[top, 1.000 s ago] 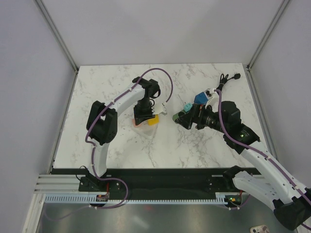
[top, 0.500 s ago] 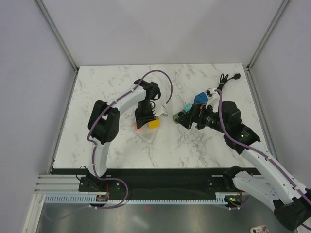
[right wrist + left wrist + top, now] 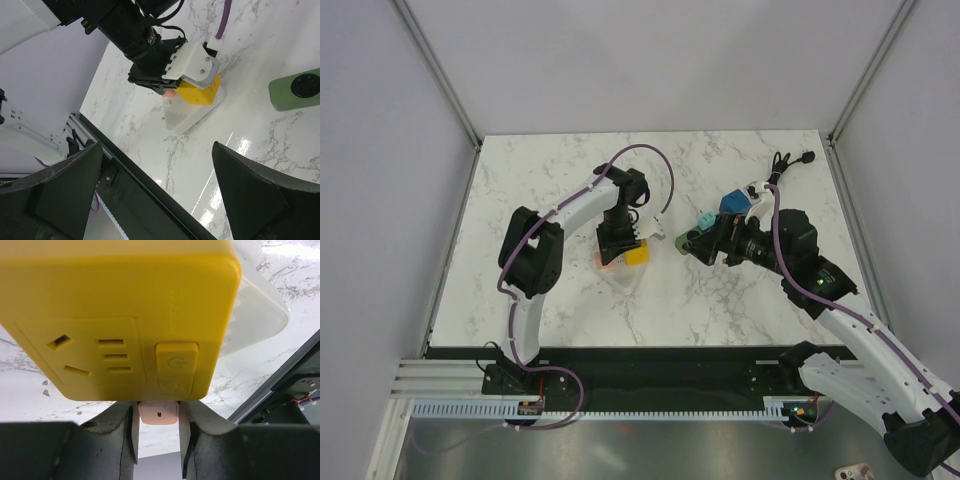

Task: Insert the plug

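Left gripper [image 3: 158,422]: narrow, its fingers pinching a small pink piece [image 3: 158,413] at the lower edge of the yellow socket block [image 3: 120,315].
Socket block: over a translucent white base [image 3: 255,315] near mid-table [image 3: 720,300]; contact cannot be told.
Right gripper [image 3: 155,200]: spread wide, holding nothing, facing the block.
Plug: on the black cord [image 3: 790,163] at the far right corner.
Green piece [image 3: 295,90]: flat beside the right gripper.

Open marble gap between yellow socket [image 3: 636,254] and green block [image 3: 295,90]; black cable [image 3: 782,165] far-right.
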